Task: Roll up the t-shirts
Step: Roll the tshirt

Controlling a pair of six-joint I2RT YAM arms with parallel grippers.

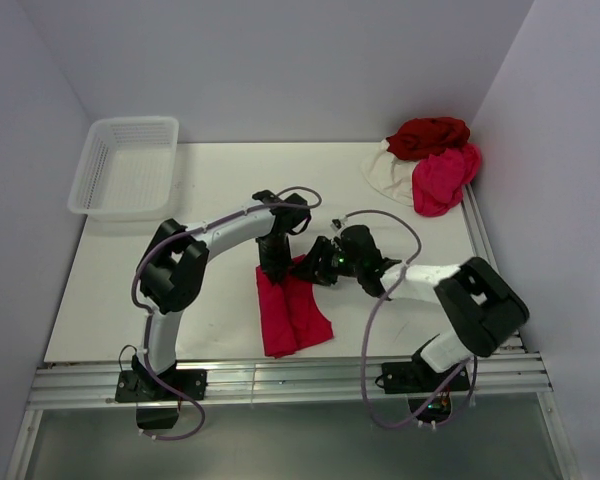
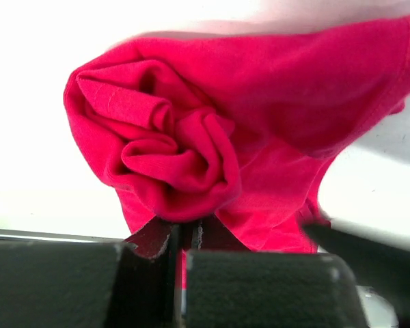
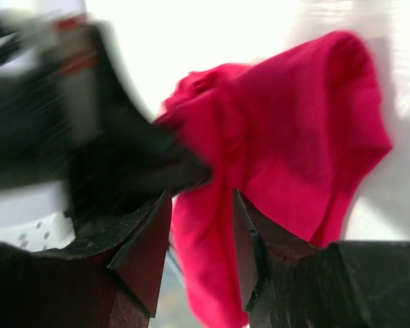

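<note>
A bright crimson t-shirt lies near the table's front as a long folded strip, and its far end is rolled up. My left gripper is at that rolled end. In the left wrist view the coiled roll sits just ahead of the left gripper, whose jaws are shut on the fabric under it. My right gripper is beside it on the right. In the right wrist view the right gripper has its jaws apart, with the crimson cloth showing in the gap.
A dark red t-shirt, a pink-red one and a whitish one are piled at the back right corner. A white mesh basket stands at the back left. Walls close in three sides.
</note>
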